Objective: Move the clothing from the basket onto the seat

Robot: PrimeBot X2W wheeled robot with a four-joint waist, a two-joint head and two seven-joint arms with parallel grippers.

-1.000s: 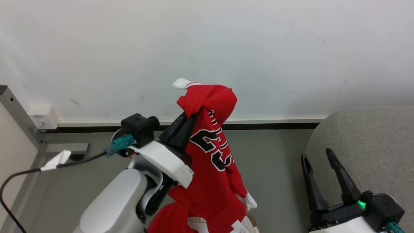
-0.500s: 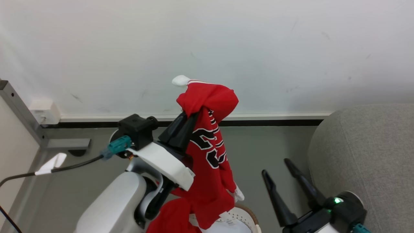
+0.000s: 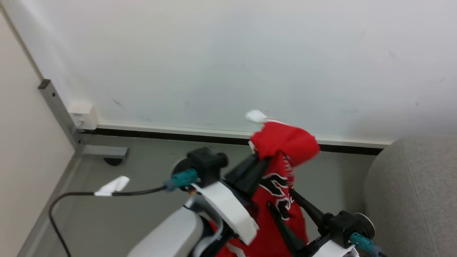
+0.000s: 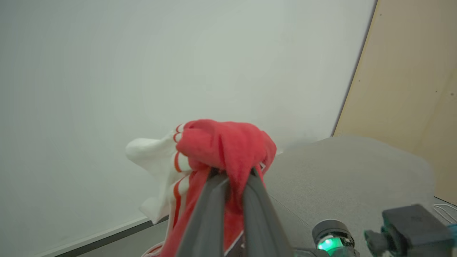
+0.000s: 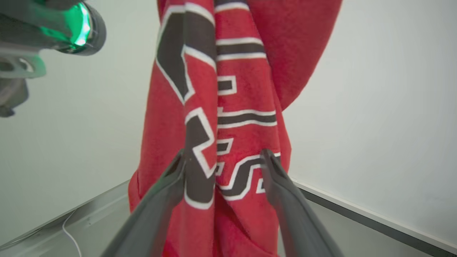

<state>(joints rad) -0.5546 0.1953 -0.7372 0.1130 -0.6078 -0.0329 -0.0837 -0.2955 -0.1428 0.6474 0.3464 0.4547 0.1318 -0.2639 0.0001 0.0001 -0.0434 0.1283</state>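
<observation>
The clothing I see is a red-and-white jersey (image 3: 282,146) with black-and-white lettering. My left gripper (image 3: 259,162) is shut on a bunch of it near its top, and the rest hangs down. In the left wrist view the left gripper (image 4: 234,173) pinches the red cloth (image 4: 225,146), with white striped trim beside it. My right gripper (image 5: 223,160) is open, one finger on each side of the hanging jersey (image 5: 228,107). It shows in the head view as the right gripper (image 3: 280,198), low against the cloth. The seat (image 3: 410,196) is a grey sofa at the right. The basket is out of view.
A white wall (image 3: 232,64) with a dark baseboard stands close behind the jersey. At the left are a grey metal post (image 3: 59,110), a wall socket (image 3: 84,116) and a black cable (image 3: 85,194) over the grey floor. A beige panel (image 4: 410,89) rises behind the sofa.
The head camera has turned, shifting the whole picture. My right gripper has come from beside the sofa to the hanging jersey, still open. The left gripper still holds the jersey up.
</observation>
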